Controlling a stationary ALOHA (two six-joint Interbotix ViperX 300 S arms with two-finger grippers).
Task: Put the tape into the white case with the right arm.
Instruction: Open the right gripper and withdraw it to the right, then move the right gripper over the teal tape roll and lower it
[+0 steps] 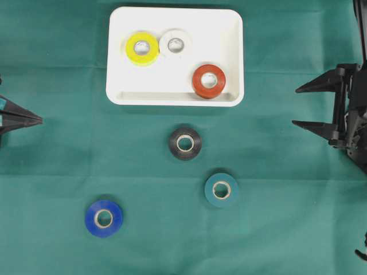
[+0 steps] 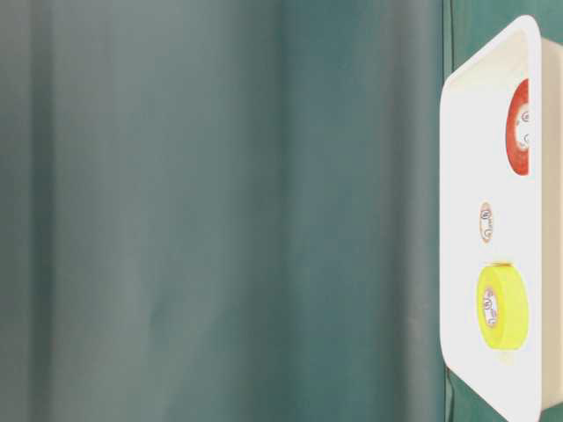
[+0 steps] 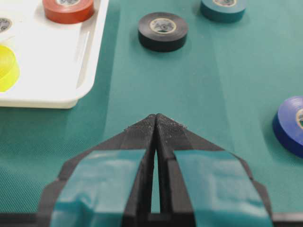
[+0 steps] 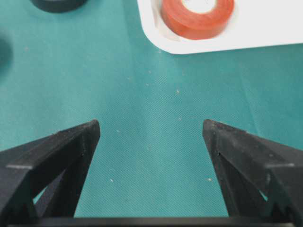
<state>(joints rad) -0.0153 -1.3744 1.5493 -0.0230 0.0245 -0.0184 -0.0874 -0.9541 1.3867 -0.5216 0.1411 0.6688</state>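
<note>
Well apart from the right arm's (image 1: pixel 296 106) spread jaws lies the black tape (image 1: pixel 185 143).

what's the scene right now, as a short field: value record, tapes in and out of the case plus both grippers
in case: yellow tape, white tape, red tape, all lying flat in the white case
on cloth: black tape, teal tape, blue tape
right gripper: open, empty, off to the case's right
left gripper: shut, empty, at left edge

Matt green woven cloth (image 1: pixel 287 229), smooth glossy white plastic case (image 1: pixel 232 57), textured matt black hand (image 4: pixel 151 132)
</note>
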